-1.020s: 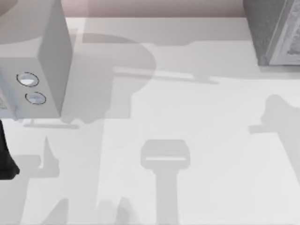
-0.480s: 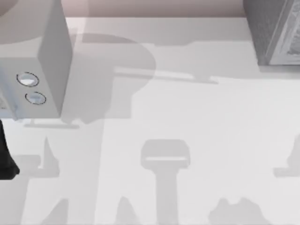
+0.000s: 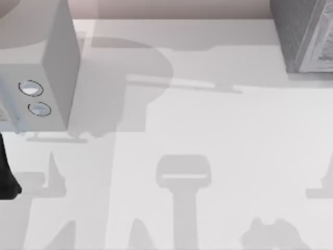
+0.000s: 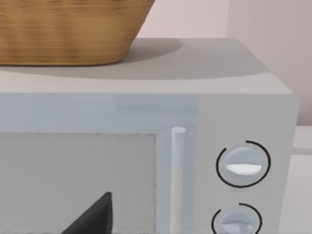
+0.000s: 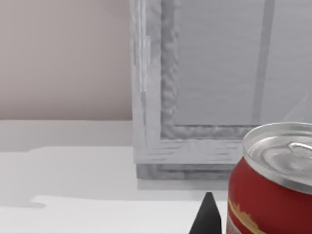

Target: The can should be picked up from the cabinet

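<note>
Right gripper [image 5: 208, 214] shows as one dark fingertip in the right wrist view, just beside the red can [image 5: 273, 195]; whether it is open, or has hold of the can, cannot be told. That can, with a silver lid and pull tab, stands upright close in front of the grey cabinet [image 5: 204, 92]. In the top view this cabinet [image 3: 307, 36] sits at the counter's [image 3: 218, 135] far right corner.

Judged from its look, the can is light, stiff-walled sheet metal, smooth and rather slippery, and would dent under a hard squeeze. The best hold is across the straight red body near mid-height, fingers on opposite sides, clear of the tapered shoulder and rim, with moderate force.

Left gripper [image 4: 95, 214], a dark fingertip only, openness unknown, faces the microwave [image 4: 195, 122] at the counter's left edge, with a wicker basket [image 4: 68, 29] on top.
</note>
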{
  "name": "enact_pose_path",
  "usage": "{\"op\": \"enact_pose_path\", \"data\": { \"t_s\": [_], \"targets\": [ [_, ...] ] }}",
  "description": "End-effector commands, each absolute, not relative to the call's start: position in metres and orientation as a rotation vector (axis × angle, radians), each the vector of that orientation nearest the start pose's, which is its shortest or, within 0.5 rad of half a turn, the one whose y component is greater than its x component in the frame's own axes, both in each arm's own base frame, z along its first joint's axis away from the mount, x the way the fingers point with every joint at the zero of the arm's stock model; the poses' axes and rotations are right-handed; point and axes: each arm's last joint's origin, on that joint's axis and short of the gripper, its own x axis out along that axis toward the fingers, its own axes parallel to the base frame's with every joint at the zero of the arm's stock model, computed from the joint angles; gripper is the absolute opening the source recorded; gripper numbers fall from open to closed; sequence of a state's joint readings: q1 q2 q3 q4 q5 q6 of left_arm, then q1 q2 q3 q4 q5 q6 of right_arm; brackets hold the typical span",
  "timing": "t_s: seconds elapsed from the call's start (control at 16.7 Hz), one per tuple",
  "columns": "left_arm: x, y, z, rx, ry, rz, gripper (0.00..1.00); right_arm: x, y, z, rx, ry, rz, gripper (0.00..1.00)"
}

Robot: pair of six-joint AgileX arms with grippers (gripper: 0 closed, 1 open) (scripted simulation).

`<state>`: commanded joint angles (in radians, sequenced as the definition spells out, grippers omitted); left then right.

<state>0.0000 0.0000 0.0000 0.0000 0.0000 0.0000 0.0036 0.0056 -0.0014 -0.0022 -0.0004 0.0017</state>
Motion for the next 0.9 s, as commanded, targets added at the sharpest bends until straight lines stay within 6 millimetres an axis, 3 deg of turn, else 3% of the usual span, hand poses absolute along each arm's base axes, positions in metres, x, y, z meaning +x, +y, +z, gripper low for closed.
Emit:
{"op": "enact_pose_path", "data": {
  "t_s": [0.36, 0.9],
  "targets": [
    [0.106, -0.001, 0.160, 0.000, 0.000, 0.000, 1.00, 0.115, -0.009, 0.184, -0.014, -0.031, 0.045, 0.00],
    [0.106, -0.001, 0.160, 0.000, 0.000, 0.000, 1.00, 0.159, -0.047, 0.216, -0.041, -0.011, 0.179, 0.00]
  ]
}}
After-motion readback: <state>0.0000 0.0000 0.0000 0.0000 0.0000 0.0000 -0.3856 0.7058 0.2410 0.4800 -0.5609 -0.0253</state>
